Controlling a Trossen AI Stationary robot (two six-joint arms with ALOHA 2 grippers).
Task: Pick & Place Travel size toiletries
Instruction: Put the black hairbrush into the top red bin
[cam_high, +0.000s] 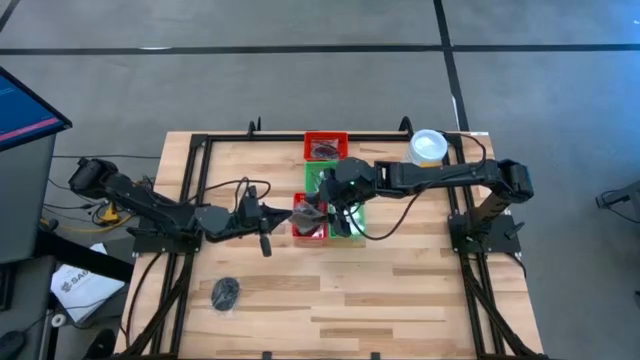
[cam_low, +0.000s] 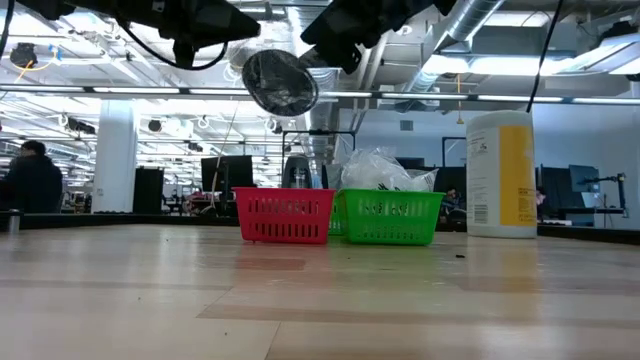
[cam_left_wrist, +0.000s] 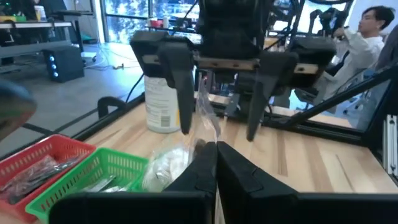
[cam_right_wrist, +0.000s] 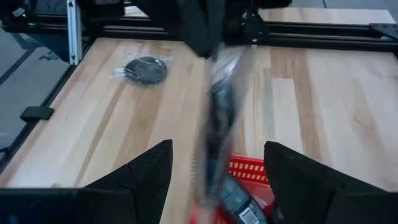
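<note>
Nearest the table's front edge on the left, a dark round disc in a clear plastic packet (cam_high: 226, 292) lies flat on the pale wooden slat tabletop (cam_high: 400, 290), well apart from both arms and from the baskets; the right wrist view shows it too (cam_right_wrist: 145, 68), alone on bare wood; further in, at mid-table, the left gripper (cam_high: 300, 212) hangs in the air with its dark fingers (cam_left_wrist: 205, 171) pinched tight together on the edge of a clear crinkled plastic packet with a dark disc inside (cam_low: 280, 82); that packet dangles clear of the table, above the small red mesh plastic basket (cam_low: 284, 216); the right gripper (cam_high: 335, 205) sits just beside it from the opposite side, its two dark fingers (cam_right_wrist: 305, 177) spread wide and holding nothing, the hanging packet (cam_right_wrist: 219, 112) between them but not gripped; just beside the red basket, touching it, a green mesh plastic basket (cam_low: 392, 218) holds white puffy lumps in clear wrap (cam_low: 385, 172); behind these a second red basket (cam_high: 326, 146) holds dark packets; cannot tell how many; far right corner, a tall yellow canister with white lid (cam_low: 501, 173) stands upright.
</note>
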